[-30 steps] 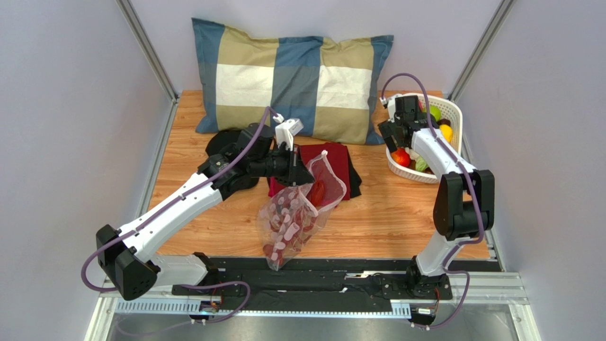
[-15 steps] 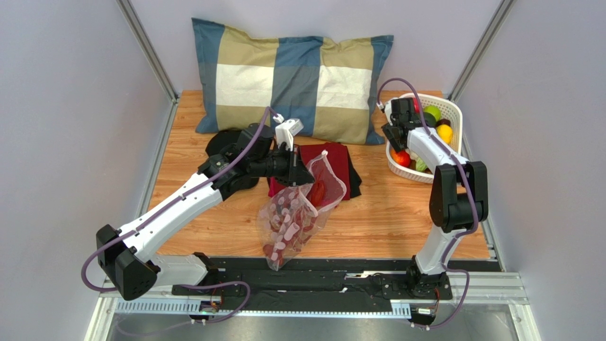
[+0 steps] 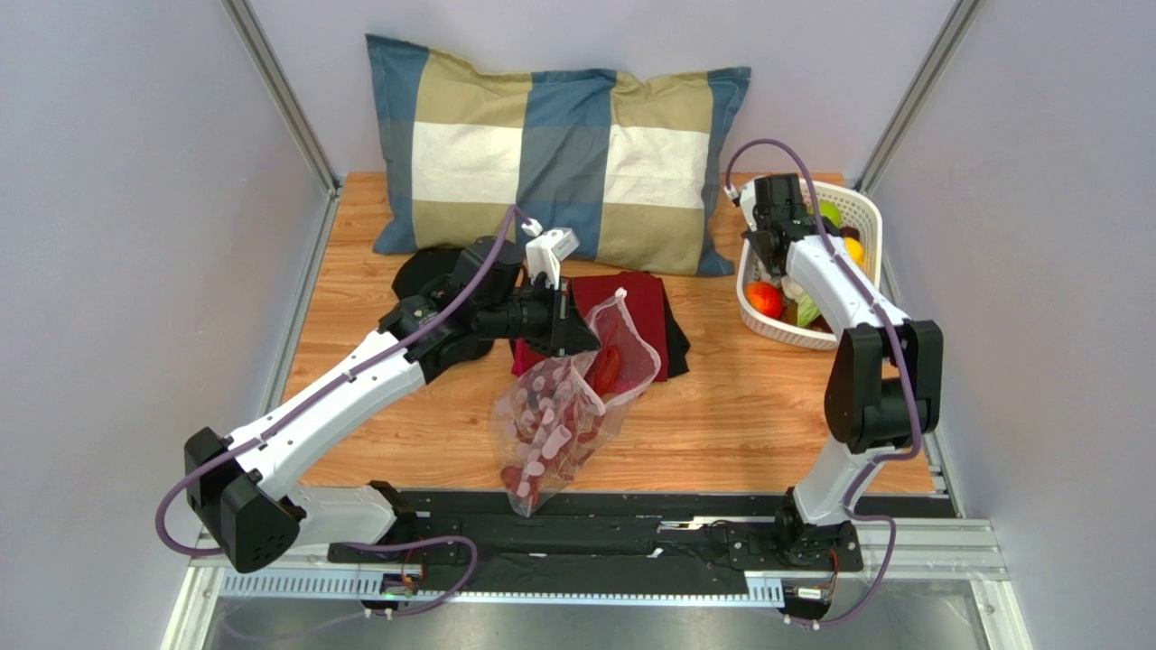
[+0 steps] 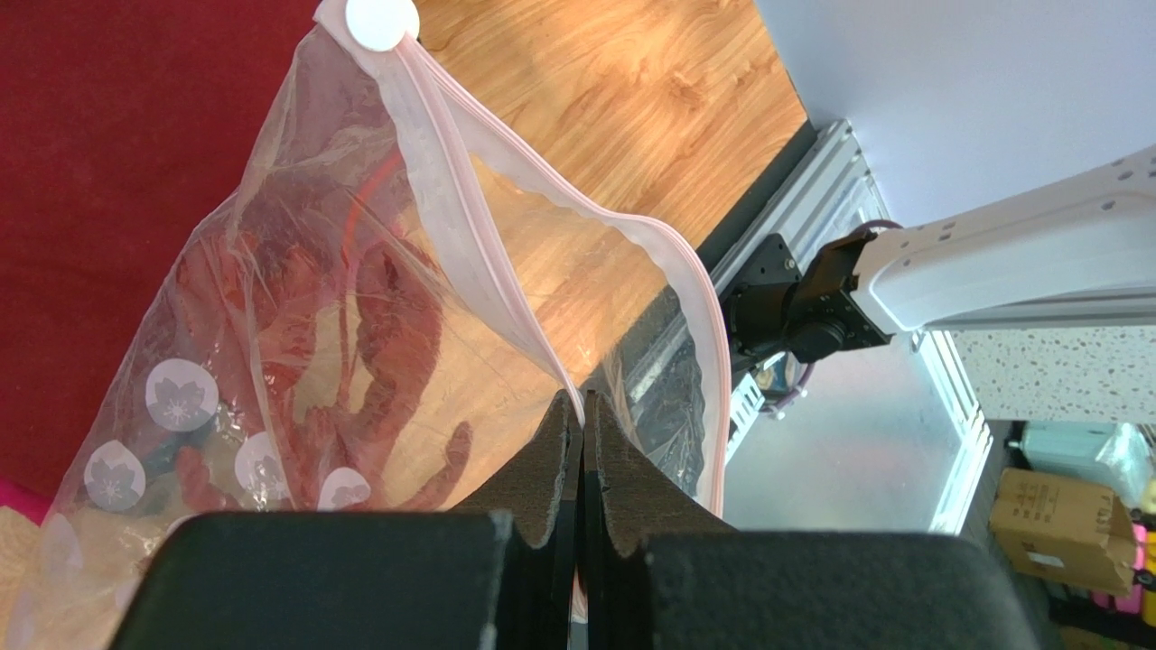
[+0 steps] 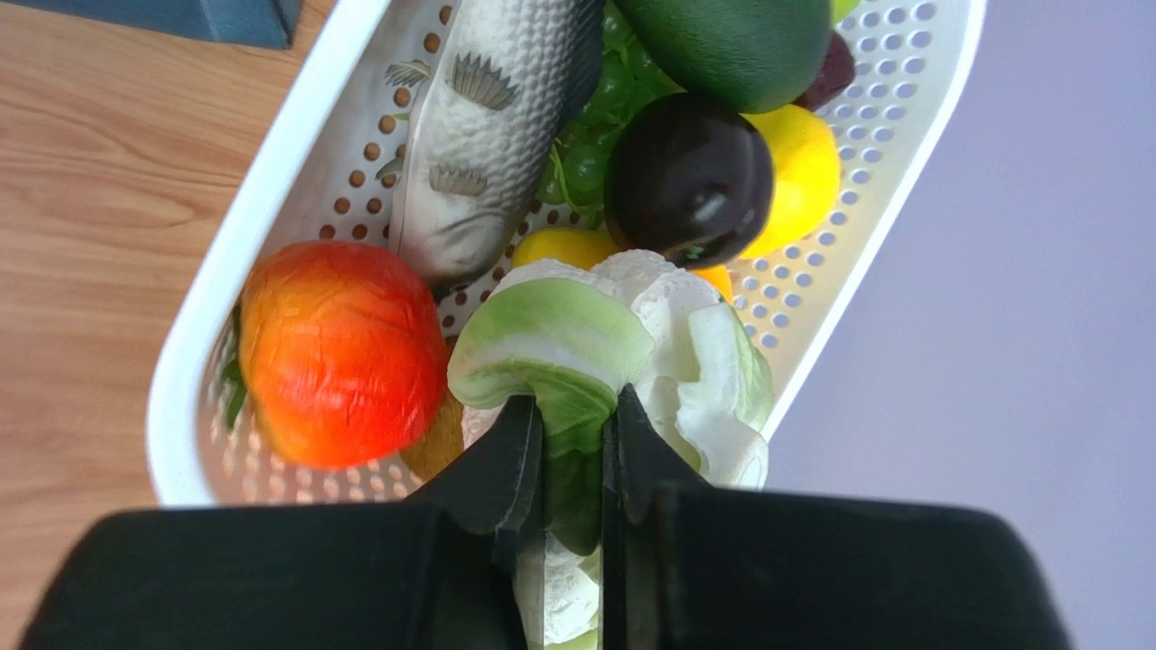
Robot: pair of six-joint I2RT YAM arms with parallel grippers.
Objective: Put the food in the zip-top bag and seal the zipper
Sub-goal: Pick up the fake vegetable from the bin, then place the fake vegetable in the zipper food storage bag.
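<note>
Since the earlier frames, the right arm has swung from the near-left rim of the white perforated basket [image 5: 305, 149] to a place over its left part. The left arm has not moved. The right tool [image 5: 571, 461] is clamped on the green leaf of a toy cauliflower [image 5: 679, 339], which sits among the other food in the basket; whether it is lifted clear cannot be told. Only the right wrist view shows this grip and the neighbours: a red-orange tomato [image 5: 339, 352], a grey fish [image 5: 495, 122], a dark plum [image 5: 689, 176] and a yellow fruit [image 5: 801, 169]. The left tool [image 4: 581, 440] is pinched together on the rim of the zip-top bag [image 3: 563, 413]. The left wrist view shows the zipper [image 4: 475, 230] parted, the mouth gaping, and a red piece inside. From above, the bag hangs from that tool, its upper part over the red cloth [image 3: 651, 305] and its bottom on the wooden surface [image 3: 760, 406].
</note>
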